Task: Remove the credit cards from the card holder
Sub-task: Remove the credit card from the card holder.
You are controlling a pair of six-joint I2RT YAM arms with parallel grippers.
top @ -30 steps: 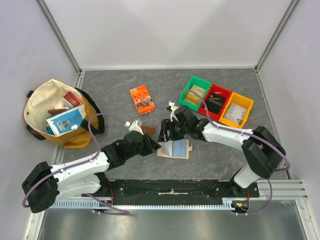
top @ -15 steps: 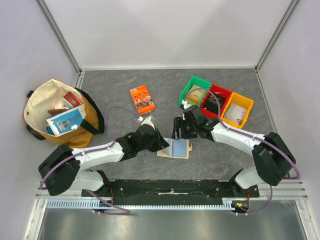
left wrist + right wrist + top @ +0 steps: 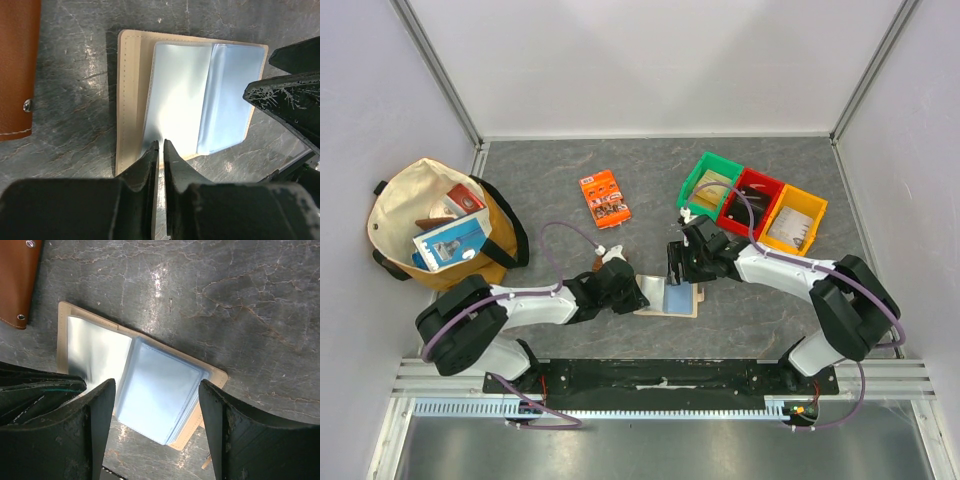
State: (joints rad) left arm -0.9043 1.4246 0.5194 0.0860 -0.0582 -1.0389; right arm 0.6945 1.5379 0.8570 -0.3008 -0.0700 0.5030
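Two-sided approach: card holder [image 3: 680, 300] open flat mid-table, sleeves [image 3: 175, 95] up; left gripper [image 3: 160, 142] near-shut at near sleeve edge, prob. to lift a page; right gripper [image 3: 156, 385] wide open, empty, poised above. No credit cards visible.

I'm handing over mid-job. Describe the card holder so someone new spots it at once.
On the grey table, look at the near middle, between the left gripper and right gripper. The card holder lies open there. It is beige with pale blue sleeves showing, while the wallet beside it is plain brown.
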